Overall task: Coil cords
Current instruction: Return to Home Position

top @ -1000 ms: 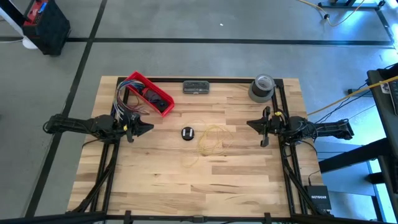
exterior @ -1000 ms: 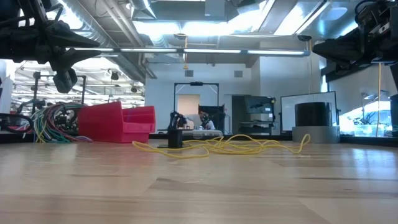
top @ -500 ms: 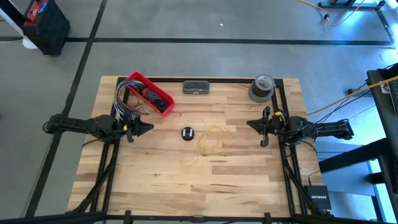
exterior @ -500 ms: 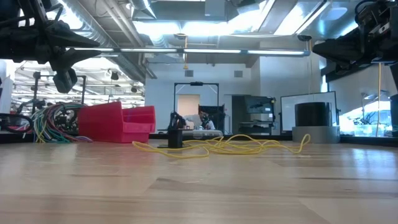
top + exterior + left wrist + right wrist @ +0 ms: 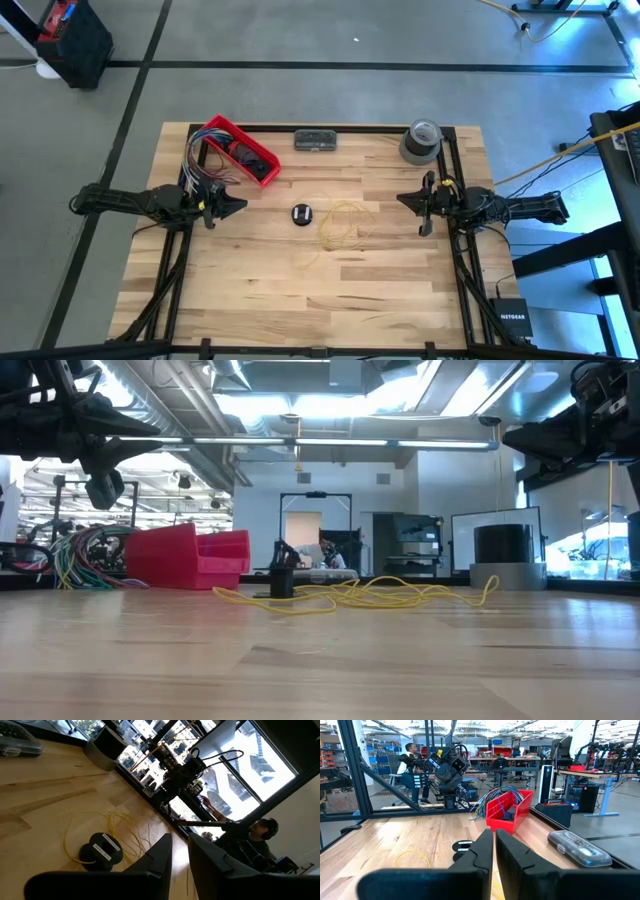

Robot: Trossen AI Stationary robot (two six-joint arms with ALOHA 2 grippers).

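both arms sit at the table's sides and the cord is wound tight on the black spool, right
No. The cord is not wound on the spool; it lies in loose loops beside it, as the high view shows. The left pincer and right pincer do sit at the sides, empty.

The spool (image 5: 302,213) sits mid-bench (image 5: 300,300), with the cords (image 5: 342,224) looped just right of it and trailing nearward. A bin (image 5: 243,150) lies far left, with a wire bundle (image 5: 203,165) at its left side. A flat case (image 5: 317,140) rests at the far edge and a tape roll (image 5: 421,142) far right. The left hand (image 5: 238,205) hangs at the left, the right hand (image 5: 408,200) at the right.
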